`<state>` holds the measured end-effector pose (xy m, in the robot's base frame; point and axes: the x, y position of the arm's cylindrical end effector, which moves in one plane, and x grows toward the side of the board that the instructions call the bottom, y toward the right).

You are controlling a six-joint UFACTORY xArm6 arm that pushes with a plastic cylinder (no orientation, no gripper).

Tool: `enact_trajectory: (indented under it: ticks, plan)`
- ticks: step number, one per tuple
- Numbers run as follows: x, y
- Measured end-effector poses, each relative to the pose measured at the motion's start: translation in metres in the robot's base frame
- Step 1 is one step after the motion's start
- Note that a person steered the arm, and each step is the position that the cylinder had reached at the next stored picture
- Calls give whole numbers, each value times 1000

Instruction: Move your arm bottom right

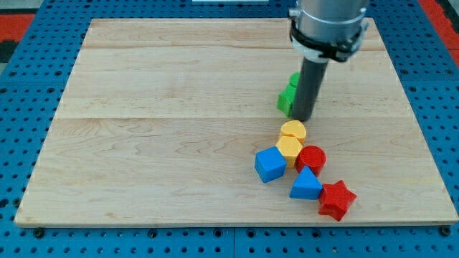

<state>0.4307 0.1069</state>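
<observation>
Tip (303, 118) down on the wooden board (143, 143), right of centre in the upper half; plain rod end, clamped on nothing. Green block (288, 96) touching the rod from the view's left, partly hidden, shape unclear. Below the tip, just apart: yellow heart (292, 130), then yellow hexagon (289, 147). Further toward the view's bottom right: red cylinder (311, 158), blue cube (270, 164), blue triangular block (306, 184), red star (336, 200), clustered closely together.

The wooden board (158, 143) carries green (287, 97), yellow (291, 140), blue (270, 164) and red blocks (336, 200), clustered toward the view's right.
</observation>
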Motion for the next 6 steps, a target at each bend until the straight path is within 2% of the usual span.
enact_trajectory:
  ticks: [1,2,4,5,6]
  plan:
    - [-40,-1]
    - [-48,50]
    - [114,203]
    - [186,218]
    - [186,218]
